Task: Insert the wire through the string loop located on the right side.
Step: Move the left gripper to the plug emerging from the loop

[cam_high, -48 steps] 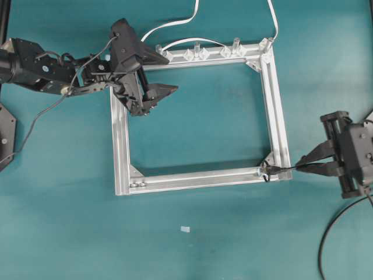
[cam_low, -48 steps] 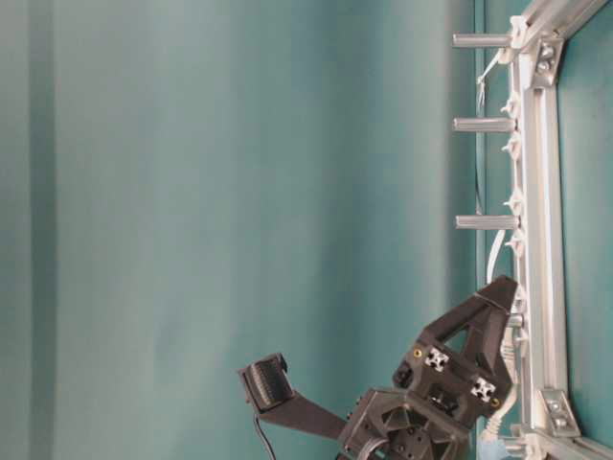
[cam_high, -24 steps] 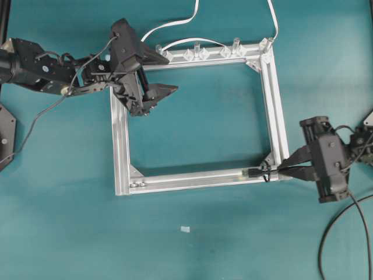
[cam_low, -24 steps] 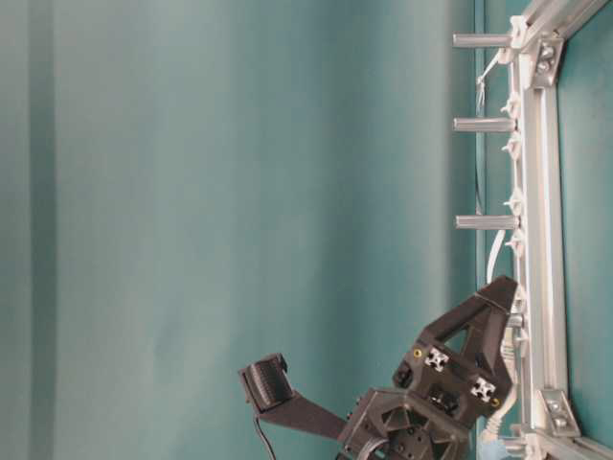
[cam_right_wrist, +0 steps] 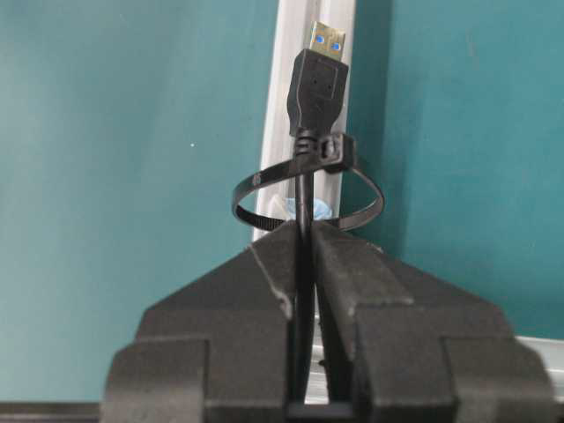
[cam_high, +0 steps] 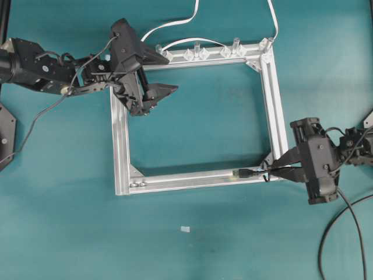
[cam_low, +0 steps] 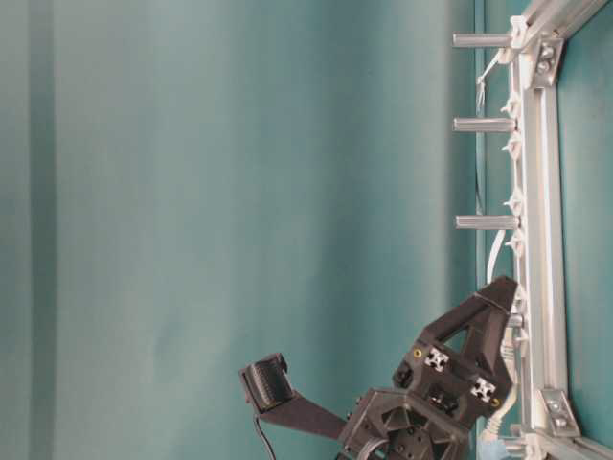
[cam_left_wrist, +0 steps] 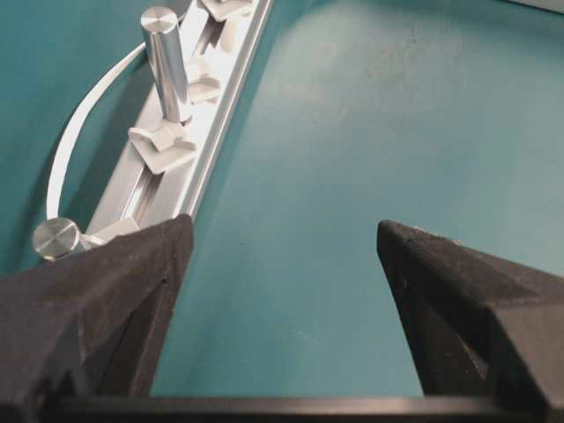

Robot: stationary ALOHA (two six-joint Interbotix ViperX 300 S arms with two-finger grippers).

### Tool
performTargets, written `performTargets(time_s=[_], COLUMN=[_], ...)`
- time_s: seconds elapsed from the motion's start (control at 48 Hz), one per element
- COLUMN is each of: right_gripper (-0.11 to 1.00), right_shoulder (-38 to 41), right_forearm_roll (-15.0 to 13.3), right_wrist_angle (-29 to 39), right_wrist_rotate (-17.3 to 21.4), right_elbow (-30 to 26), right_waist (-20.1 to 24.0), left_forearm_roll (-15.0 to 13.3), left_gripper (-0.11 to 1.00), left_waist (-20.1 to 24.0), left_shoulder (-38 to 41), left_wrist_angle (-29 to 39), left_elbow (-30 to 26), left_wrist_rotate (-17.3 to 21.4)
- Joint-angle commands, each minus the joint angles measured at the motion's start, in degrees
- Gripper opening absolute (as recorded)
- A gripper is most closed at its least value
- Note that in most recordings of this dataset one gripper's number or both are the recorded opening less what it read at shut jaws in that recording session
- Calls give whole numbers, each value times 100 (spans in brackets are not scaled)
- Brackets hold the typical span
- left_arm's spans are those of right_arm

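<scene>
From my overhead view the right gripper (cam_high: 280, 170) sits just off the lower right corner of the aluminium frame (cam_high: 119, 140), its fingers (cam_right_wrist: 352, 282) pinched tight on the wire (cam_right_wrist: 304, 198). In my right wrist view the wire runs up from between the jaws and its plug (cam_right_wrist: 316, 84) has passed through the string loop (cam_right_wrist: 256, 187), the metal tip pointing along the frame's rail. The loop circles the cable just below the plug body, close in front of the fingertips. Overhead, the plug lies along the frame's bottom rail, left of that corner. My left gripper (cam_high: 157, 96) hangs over the frame's upper left corner with its fingers (cam_left_wrist: 97, 291) spread wide and nothing between them.
</scene>
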Motion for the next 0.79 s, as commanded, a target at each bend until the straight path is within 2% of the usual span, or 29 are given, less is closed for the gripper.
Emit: performTargets(time_s=[0.0,0.167,0.375,0.583,0.77], right_gripper=[7,7,7,7,7], right_shoulder=[-35,-35,-35,-35,-26], right_forearm_roll=[-18,-18,-18,-18,-18], right_wrist_angle=[-53,-53,-79,-79,-79], right_wrist_rotate=[-9,-9,-9,-9,-9], right_elbow=[-97,-97,-70,-70,-70], right_waist=[-9,-9,-9,-9,-9], left_forearm_roll=[18,18,9,9,9], left_gripper=[84,84,84,84,84], left_waist=[-79,-439,-1151,-1626,-1942], left_shoulder=[-132,-88,9,123,114], left_wrist_angle=[-26,18,510,976,1072], left_elbow=[-123,-229,-466,-668,-668], left_wrist_rotate=[-44,-53,-79,-659,-1107])
